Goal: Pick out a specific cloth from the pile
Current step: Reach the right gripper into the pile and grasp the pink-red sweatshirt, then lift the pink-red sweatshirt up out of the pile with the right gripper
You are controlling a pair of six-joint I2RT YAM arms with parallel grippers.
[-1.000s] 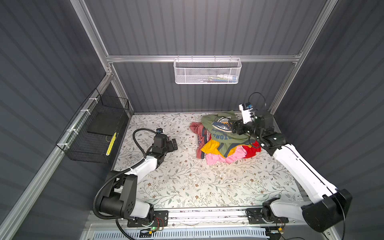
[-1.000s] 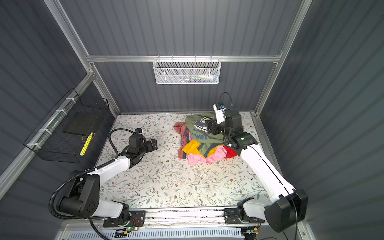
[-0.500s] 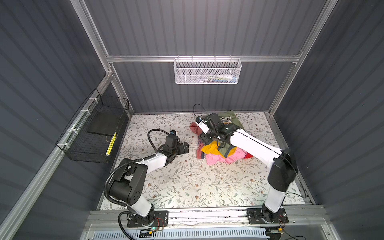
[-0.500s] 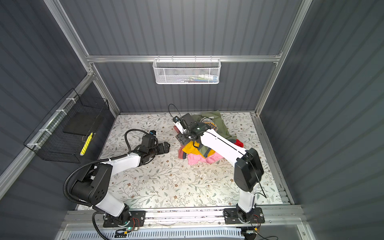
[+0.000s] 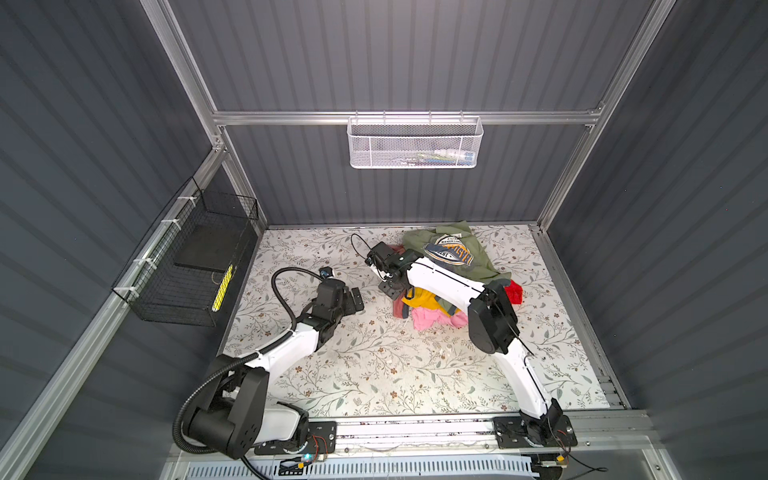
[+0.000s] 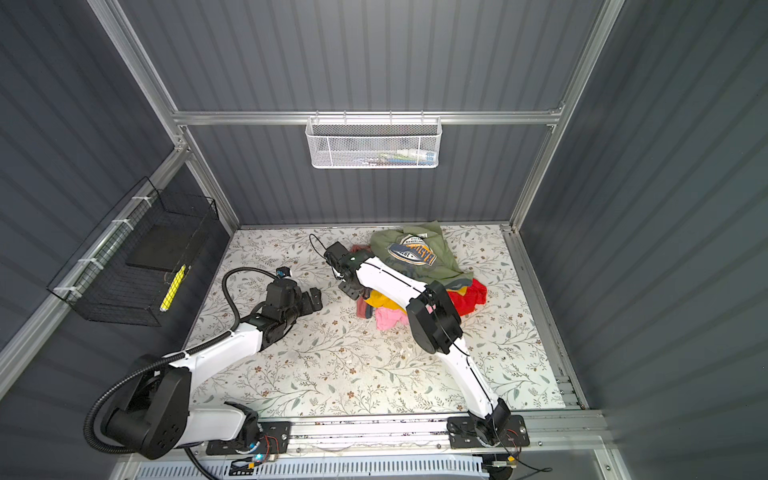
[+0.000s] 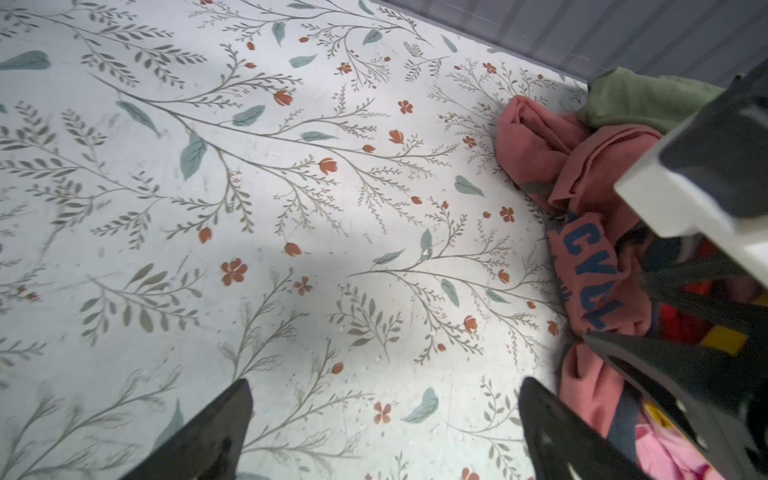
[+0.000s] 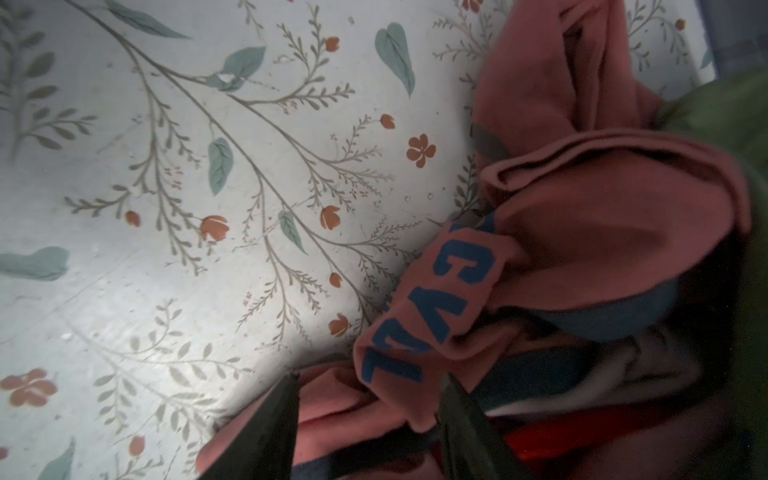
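Logged cloth [image 8: 582, 232]: salmon, crumpled, blue lettering, blue-grey trim. Lettered fold between right jaws; pinch unclear. left jaws spread wide, cloth just beside.

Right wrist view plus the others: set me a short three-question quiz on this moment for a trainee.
1. True or false: the left pincer holds a garment.
2. Which garment lies between the fingers of the right pincer? A) olive green T-shirt B) salmon-pink T-shirt C) yellow garment
3. What colour is the lettering on that garment?
Key: 1 false, it stands open over the floral table; 2 B; 3 blue.
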